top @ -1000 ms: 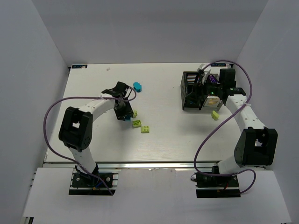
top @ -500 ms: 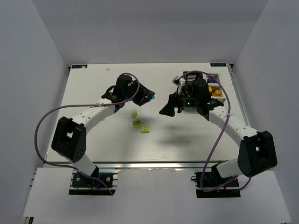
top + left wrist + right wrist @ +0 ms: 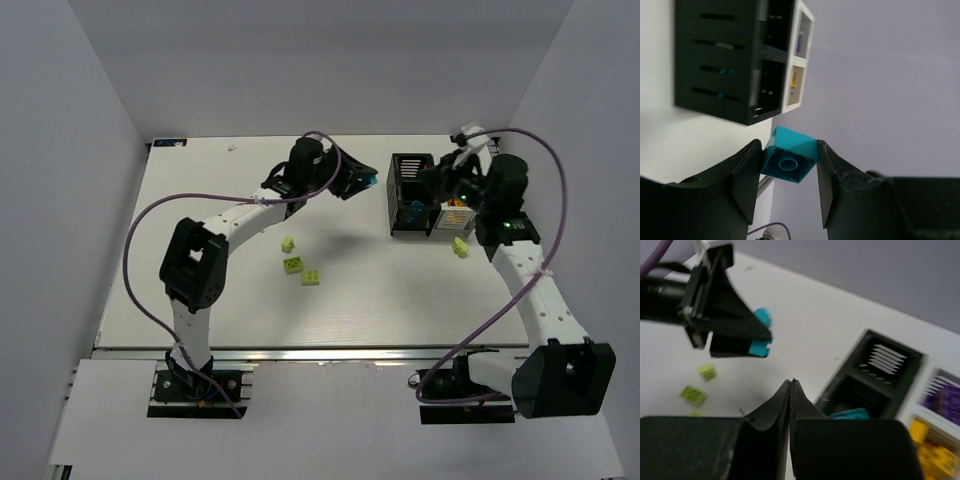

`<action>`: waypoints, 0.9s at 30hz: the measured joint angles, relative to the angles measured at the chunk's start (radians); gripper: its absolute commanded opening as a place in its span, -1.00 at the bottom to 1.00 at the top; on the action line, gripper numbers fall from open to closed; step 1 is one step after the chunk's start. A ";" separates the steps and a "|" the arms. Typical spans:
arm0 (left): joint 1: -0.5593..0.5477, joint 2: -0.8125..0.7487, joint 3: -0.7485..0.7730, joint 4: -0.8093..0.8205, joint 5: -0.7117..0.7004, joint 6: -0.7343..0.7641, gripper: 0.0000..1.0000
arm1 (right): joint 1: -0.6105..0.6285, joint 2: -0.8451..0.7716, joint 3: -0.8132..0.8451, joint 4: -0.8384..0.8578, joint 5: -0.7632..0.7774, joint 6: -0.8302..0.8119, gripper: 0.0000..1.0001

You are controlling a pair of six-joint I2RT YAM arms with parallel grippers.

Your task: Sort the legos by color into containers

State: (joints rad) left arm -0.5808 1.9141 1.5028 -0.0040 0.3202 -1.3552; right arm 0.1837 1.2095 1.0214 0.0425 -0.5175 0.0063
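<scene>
Swung right, away from the limes [image 3: 292, 264] mid-worktop, the left gripper [image 3: 789, 167] now hangs just left of the bin [image 3: 715, 60] by the far right corner, jaws partway open and pinching a teal brick [image 3: 792, 145]. A second teal [image 3: 850, 414] already lies in a black cell, so that's the target, I'd say. Get over that cell and go low before letting go, or it hops toward the tray [image 3: 799, 64]. The right gripper [image 3: 791, 385] has pulled back over the bin, pinched shut, empty.
</scene>
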 measured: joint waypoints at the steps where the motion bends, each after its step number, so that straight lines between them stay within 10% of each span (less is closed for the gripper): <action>1: -0.012 0.035 0.039 0.023 0.011 0.008 -0.67 | -0.057 -0.029 0.000 0.013 0.019 -0.009 -1.00; 14: -0.151 0.467 0.616 -0.042 0.011 0.290 -0.61 | -0.283 -0.122 -0.037 0.033 0.035 -0.043 -0.99; 27: -0.181 0.539 0.737 -0.135 -0.174 0.503 -0.39 | -0.301 -0.122 -0.071 0.012 -0.019 -0.039 -0.92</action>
State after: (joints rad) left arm -0.7616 2.4535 2.2395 -0.1387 0.1463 -0.8524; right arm -0.1177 1.0874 0.9504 0.0544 -0.5362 -0.0330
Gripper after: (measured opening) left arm 0.541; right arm 0.037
